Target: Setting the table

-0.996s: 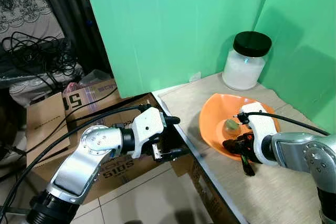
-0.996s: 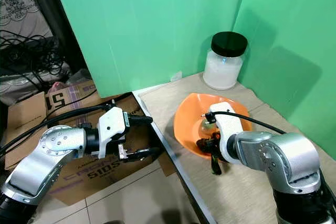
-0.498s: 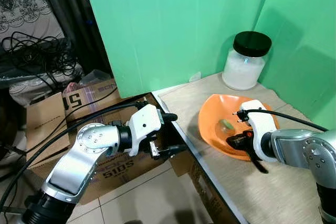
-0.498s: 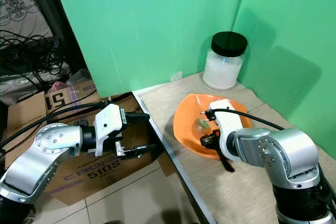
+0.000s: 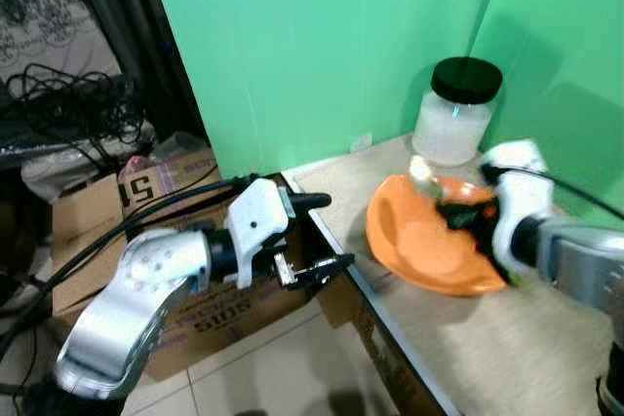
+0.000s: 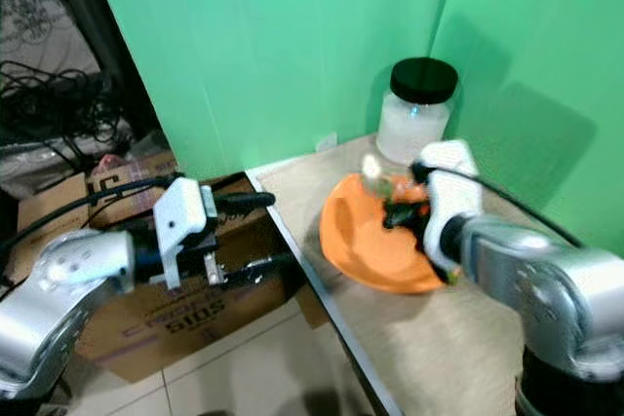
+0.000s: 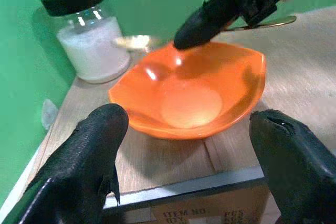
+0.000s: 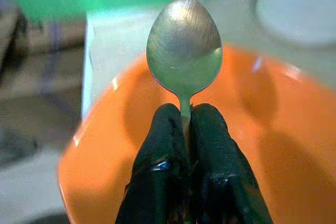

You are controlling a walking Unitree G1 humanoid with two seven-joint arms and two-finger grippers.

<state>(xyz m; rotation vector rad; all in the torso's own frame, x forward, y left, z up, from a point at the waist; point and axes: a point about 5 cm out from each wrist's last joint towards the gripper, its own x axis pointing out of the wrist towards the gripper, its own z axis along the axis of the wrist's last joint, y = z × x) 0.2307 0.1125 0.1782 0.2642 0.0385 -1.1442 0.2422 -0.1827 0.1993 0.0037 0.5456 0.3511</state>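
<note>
Now right gripper [image 8: 181, 129] lifted, spoon [image 8: 184, 51] above bowl [image 7: 189, 95]

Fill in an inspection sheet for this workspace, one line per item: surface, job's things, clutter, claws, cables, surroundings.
Surface: pale wood-grain table against green walls.
Job's things: orange bowl on the table; metal spoon held above it.
Clutter: lidded jar of white contents behind the bowl.
Claws: right claw shut on the spoon's handle over the bowl; left claw open, off the table's edge.
Cables: black cables piled at the robot's left.
Surroundings: cardboard boxes on the tiled floor.
</note>
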